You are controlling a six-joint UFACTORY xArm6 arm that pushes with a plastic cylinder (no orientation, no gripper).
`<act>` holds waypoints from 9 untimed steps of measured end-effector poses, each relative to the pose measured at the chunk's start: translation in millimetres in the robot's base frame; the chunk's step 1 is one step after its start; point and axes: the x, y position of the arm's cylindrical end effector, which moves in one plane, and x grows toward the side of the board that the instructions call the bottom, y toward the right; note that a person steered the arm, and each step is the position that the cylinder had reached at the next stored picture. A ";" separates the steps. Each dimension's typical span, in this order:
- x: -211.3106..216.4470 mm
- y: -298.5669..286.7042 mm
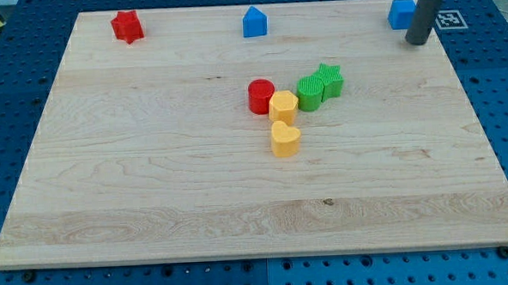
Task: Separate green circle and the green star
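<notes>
Resting near the board's top right corner, my tip (420,42) touches down just right of a blue cube (400,13), and the rod covers part of it. I carry no jaws — only the straight dark rod — so there is nothing to spread or pinch.

Near the board's middle, the green circle (310,93) and the green star (329,80) sit pressed against each other, the star up and to the view's right of the circle. My tip is well apart from both, up toward the view's top right of them.

To the view's left of the green circle lies a yellow block (282,105) of roughly hexagonal outline, touching or very nearly touching the circle. A red circle (261,97) sits against that yellow block's left side. Below it, toward the view's bottom, a yellow heart (285,138) lies just beside the same yellow block.

Along the top edge of the wooden board (153,181), a red star (127,26) stands near the left corner — and a blue house-shaped block (255,22) stands near the centre, both well apart from the central cluster.
</notes>
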 end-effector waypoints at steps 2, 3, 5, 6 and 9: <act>55.7 1.7; 61.0 1.7; 77.8 -2.7; 105.5 -11.9; 138.2 -93.1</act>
